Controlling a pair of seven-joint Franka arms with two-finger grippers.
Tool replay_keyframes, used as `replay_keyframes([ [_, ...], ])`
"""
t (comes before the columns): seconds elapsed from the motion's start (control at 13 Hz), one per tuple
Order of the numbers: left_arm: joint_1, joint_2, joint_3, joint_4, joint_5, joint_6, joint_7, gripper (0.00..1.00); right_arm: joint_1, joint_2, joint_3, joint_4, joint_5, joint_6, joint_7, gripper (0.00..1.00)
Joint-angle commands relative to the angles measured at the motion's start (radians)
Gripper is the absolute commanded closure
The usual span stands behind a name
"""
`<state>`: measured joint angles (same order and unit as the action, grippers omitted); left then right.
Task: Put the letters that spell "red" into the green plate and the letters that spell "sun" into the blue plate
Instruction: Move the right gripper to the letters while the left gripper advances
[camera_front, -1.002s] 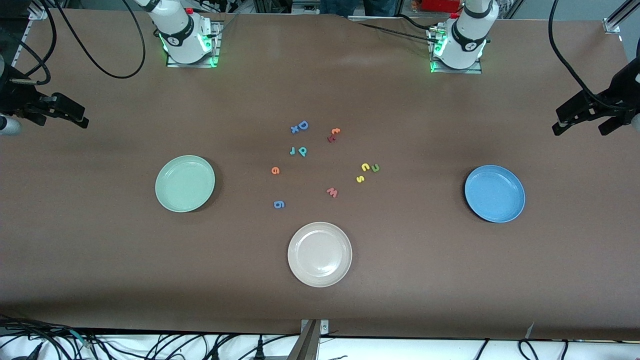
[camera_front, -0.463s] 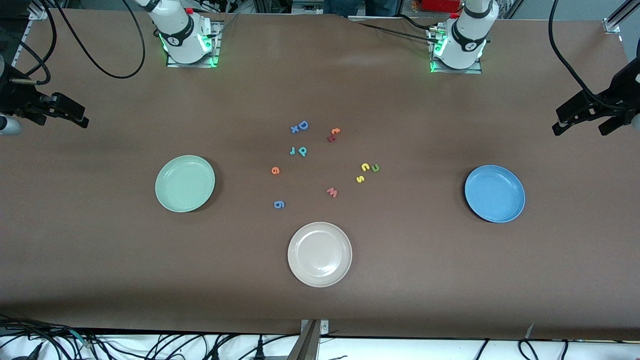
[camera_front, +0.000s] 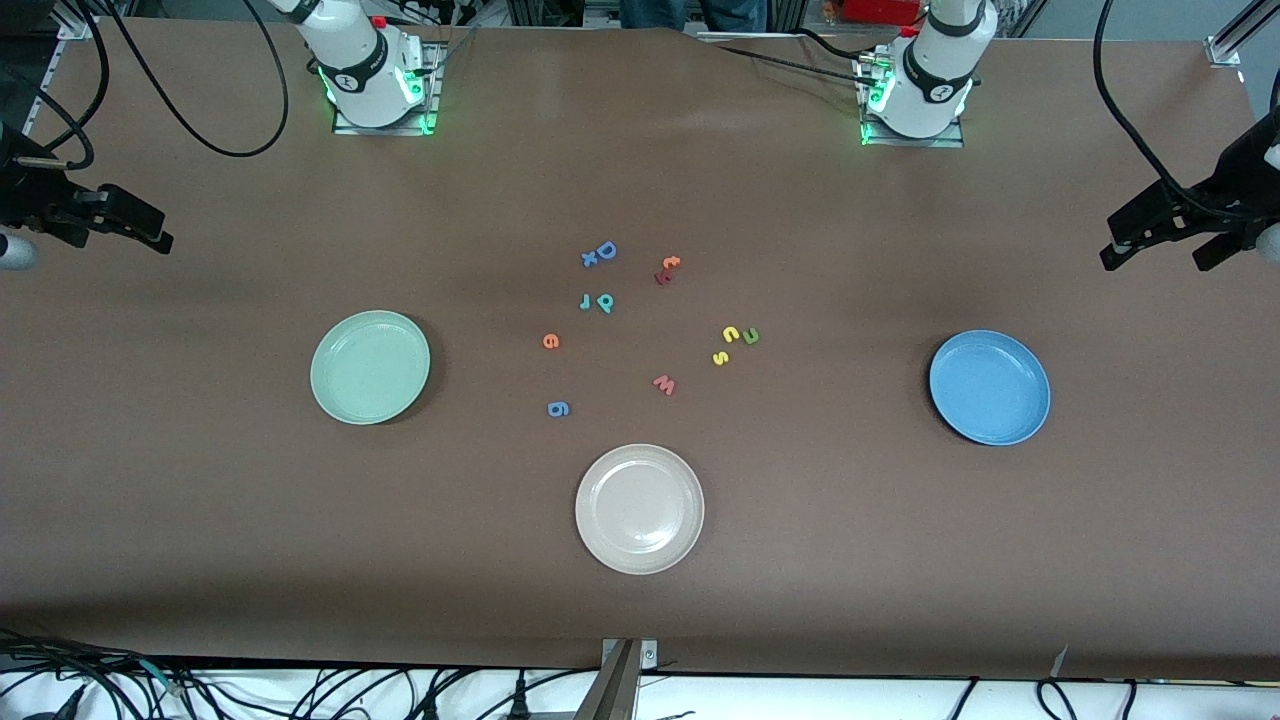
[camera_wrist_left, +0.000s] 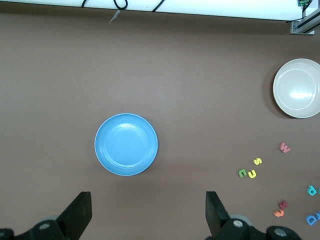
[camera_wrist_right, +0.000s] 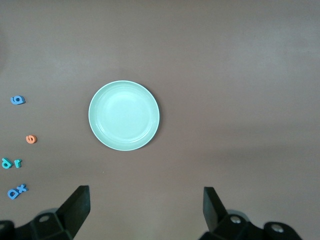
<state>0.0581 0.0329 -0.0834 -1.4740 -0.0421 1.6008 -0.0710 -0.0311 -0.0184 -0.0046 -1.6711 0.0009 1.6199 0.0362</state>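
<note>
The teal "r" (camera_front: 585, 302) and teal "d" (camera_front: 605, 302) lie side by side mid-table, with the orange "e" (camera_front: 550, 341) a little nearer the front camera. The yellow "u" (camera_front: 731, 334), dark green "n" (camera_front: 750, 336) and yellow "s" (camera_front: 720, 358) cluster toward the left arm's end. The green plate (camera_front: 370, 367) and the blue plate (camera_front: 989, 387) hold nothing. My right gripper (camera_wrist_right: 145, 212) hangs open high above the table beside the green plate (camera_wrist_right: 124, 115). My left gripper (camera_wrist_left: 148, 215) hangs open high beside the blue plate (camera_wrist_left: 126, 144).
An off-white plate (camera_front: 639, 509) sits nearest the front camera. Other letters lie among the task's: a blue "D" (camera_front: 606, 250) and "x" (camera_front: 589, 259), an orange "t" (camera_front: 671, 262), a pinkish "w" (camera_front: 664, 385), a blue "g" (camera_front: 558, 408).
Both grippers have shifted very slightly at the table's ends. No letter or plate has moved.
</note>
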Motion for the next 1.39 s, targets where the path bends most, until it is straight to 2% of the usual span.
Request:
replay_keyframes([
  [0.0,-0.004,-0.002,0.002,0.009,0.019,-0.005,-0.007,0.00,-0.001,0.026,0.012,-0.013,0.007,0.000,0.005,0.00],
  [0.23,-0.009,-0.002,-0.003,0.009,0.021,-0.007,-0.009,0.00,0.057,0.067,0.040,-0.024,0.027,0.023,0.042,0.00],
  [0.39,-0.007,-0.002,0.002,0.009,0.018,-0.005,-0.007,0.00,0.115,0.107,0.041,-0.025,0.025,0.028,0.141,0.00],
  [0.77,-0.007,-0.002,0.002,0.009,0.019,-0.007,-0.009,0.00,0.221,0.187,0.043,-0.024,0.027,0.101,0.246,0.00],
  [1.08,-0.006,0.015,0.005,0.005,0.018,-0.010,-0.012,0.00,0.331,0.282,0.043,-0.022,0.028,0.153,0.264,0.00],
  [1.31,-0.006,0.022,0.002,-0.002,0.008,-0.012,-0.015,0.00,0.422,0.354,0.043,-0.024,0.027,0.253,0.451,0.00],
])
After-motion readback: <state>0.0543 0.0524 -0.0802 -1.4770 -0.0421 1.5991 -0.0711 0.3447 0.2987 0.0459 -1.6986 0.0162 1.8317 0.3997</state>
